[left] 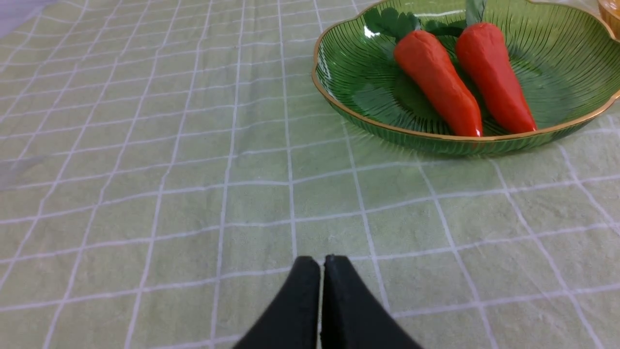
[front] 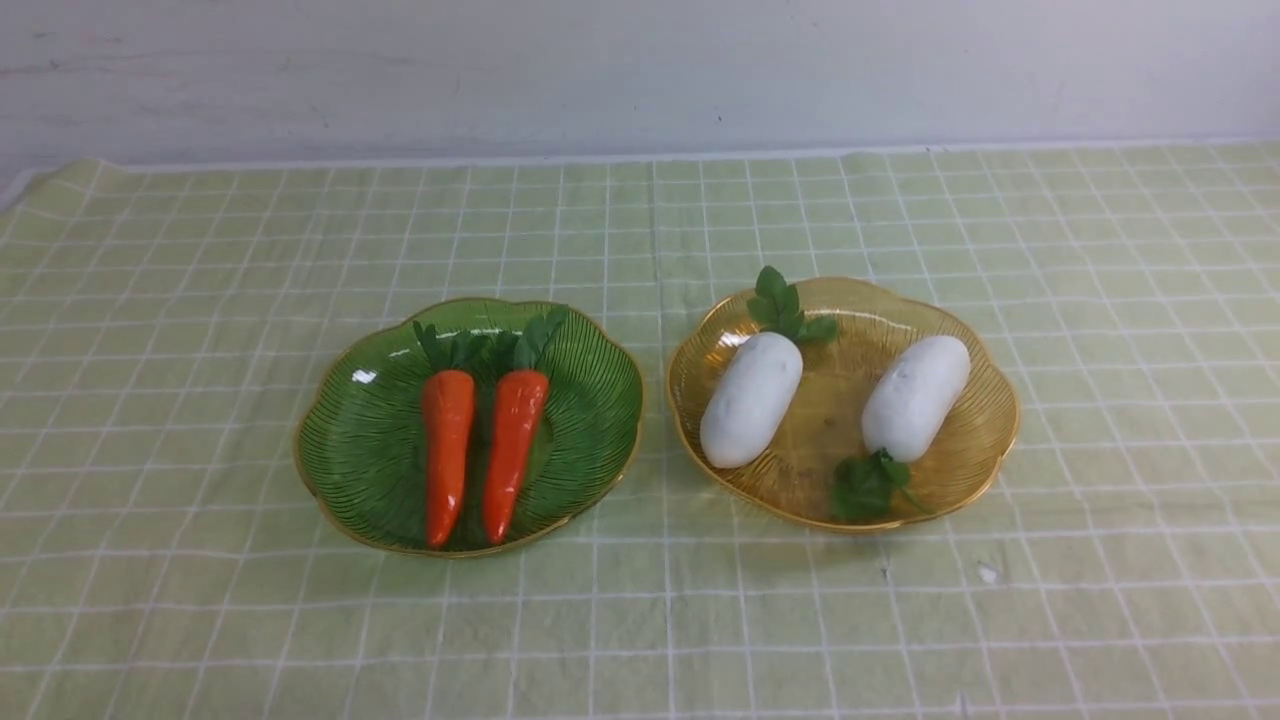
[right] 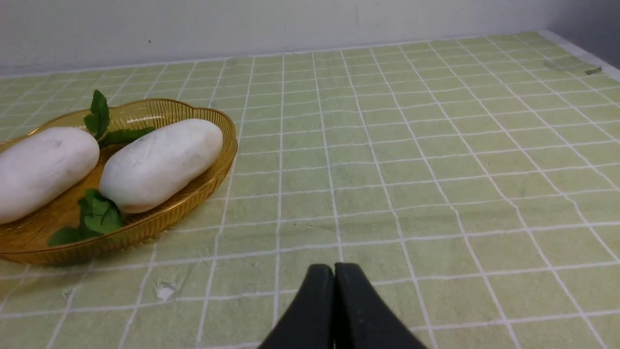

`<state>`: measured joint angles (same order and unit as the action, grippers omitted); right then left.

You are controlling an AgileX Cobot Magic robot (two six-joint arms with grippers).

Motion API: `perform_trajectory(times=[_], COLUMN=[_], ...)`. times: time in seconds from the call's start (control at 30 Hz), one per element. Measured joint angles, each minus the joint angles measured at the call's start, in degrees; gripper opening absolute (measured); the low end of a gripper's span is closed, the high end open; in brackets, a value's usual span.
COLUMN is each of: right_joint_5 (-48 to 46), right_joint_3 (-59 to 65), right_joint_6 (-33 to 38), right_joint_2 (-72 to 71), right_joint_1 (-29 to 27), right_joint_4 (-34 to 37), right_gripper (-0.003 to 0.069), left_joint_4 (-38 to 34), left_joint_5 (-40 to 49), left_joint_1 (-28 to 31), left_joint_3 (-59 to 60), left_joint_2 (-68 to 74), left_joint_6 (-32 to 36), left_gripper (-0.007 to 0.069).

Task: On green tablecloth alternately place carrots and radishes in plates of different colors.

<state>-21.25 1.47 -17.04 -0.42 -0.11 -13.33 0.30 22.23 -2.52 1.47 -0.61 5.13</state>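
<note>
We saw the green tablecloth [front: 150, 420], wrinkled and gridded in white, reaching a pale wall [front: 640, 70] at its far edge. Left of centre sat the green plate [front: 340, 440] with both carrots [front: 447, 455] side by side, leaves toward the far edge. Just beside it, right of centre, the amber plate [front: 985, 440] held both radishes [front: 750, 400]. Bare cloth lay along the left, right and near edges. Our left gripper [left: 322, 264] hung over cloth near the green plate, fingers pressed together, empty; our right gripper [right: 334, 271] likewise near the amber plate.
</note>
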Motion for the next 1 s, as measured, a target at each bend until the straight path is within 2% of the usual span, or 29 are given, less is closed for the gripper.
perform_trajectory(times=[0.3, 1.0], right_joint_5=[-0.12, -0.17], right_joint_3=[-0.12, -0.12], right_joint_6=[6.02, 6.43], right_joint_2=[0.00, 0.00], right_joint_1=[0.00, 0.00], right_joint_4=[4.46, 4.68], right_gripper=[-0.0014, -0.0014], left_joint_4=[0.00, 0.00], left_joint_5=[0.00, 0.00], left_joint_1=[0.00, 0.00], left_joint_3=[0.00, 0.00], left_joint_2=[0.00, 0.00], left_joint_6=[-0.01, -0.06], left_gripper=[-0.0008, -0.0008])
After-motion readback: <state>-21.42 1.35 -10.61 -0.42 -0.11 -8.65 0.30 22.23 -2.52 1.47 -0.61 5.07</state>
